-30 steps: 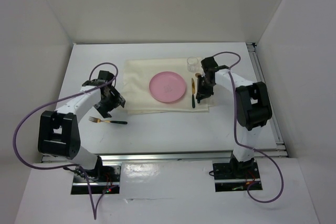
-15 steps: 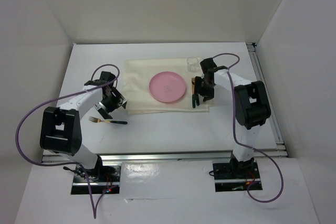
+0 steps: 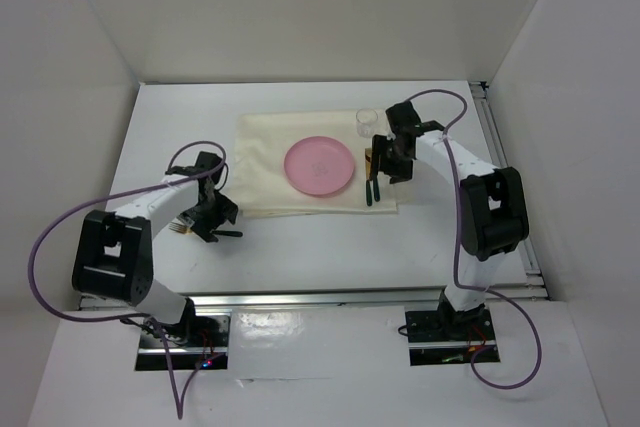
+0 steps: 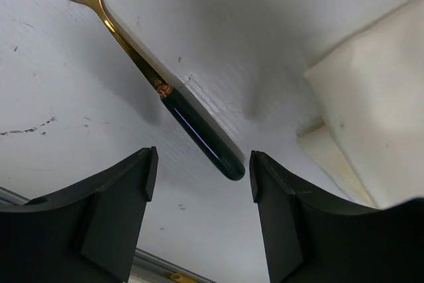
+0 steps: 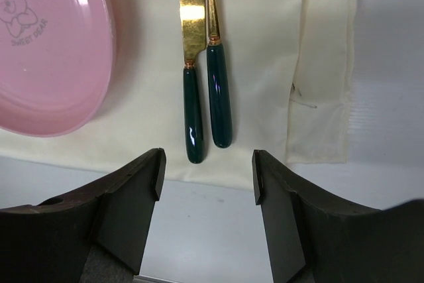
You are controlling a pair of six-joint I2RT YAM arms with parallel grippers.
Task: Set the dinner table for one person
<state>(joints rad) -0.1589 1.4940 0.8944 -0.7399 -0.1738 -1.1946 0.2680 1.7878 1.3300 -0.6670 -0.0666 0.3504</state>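
A fork [image 4: 165,91] with a gold head and dark green handle lies on the white dinner table [image 3: 300,247], left of the cream cloth mat [image 3: 270,162]. My left gripper [image 4: 202,164] is open just over the handle's end, which lies between the fingertips without touching them. In the top view this gripper [image 3: 205,215] covers part of the fork [image 3: 228,234]. A pink plate [image 3: 319,165] sits on the mat. Right of it lie a gold-bladed knife [image 5: 191,97] and a second green-handled utensil [image 5: 218,97], side by side. My right gripper [image 5: 207,164] is open and empty above their handle ends.
A small clear glass [image 3: 366,122] stands at the mat's far right corner, close to my right arm. A folded corner of the mat [image 4: 371,111] lies just right of the left gripper. Metal rails run along the table's near edge [image 3: 330,295] and right edge [image 3: 505,177].
My left gripper has moved toward the near edge and lowered over the fork's handle. My right gripper has moved up and opened.
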